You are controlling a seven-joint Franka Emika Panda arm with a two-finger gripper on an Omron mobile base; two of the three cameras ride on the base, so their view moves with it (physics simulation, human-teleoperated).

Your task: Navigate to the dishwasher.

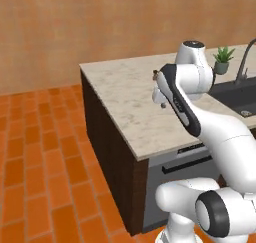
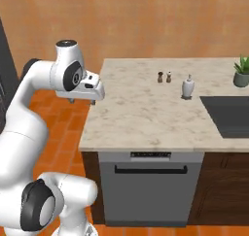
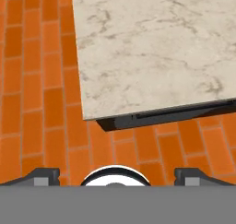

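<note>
Floor [image 2: 63, 113]: orange brick tile, left of the island and in front of it.

Arm: white, folded above the island's left corner.

Gripper [image 2: 82, 101]: points down, over the floor just in front of the counter's front edge, near its left corner; in the hand view [image 3: 117, 176] the fingertips [image 3: 44, 176] stand wide apart with nothing between them.

Counter [image 2: 141, 113]: pale marbled slab on dark brown cabinets.

Dishwasher [image 2: 151, 193]: flat grey front under the counter's front edge, dark bar handle near its top, thin dark strip above that. It sits directly ahead of the base, centre-low in the right base view; in the left base view [image 1: 172, 182] partly hidden behind the arm.

Shakers [image 2: 164, 77]: two, small, side by side near the counter's back edge.

Bottle [image 2: 187, 87]: white, upright, just right of the shakers.

Sink [image 2: 228, 114]: dark basin set in the counter, with a faucet [image 1: 242, 67].

Plant [image 2: 241, 71]: potted, at the far right.
</note>
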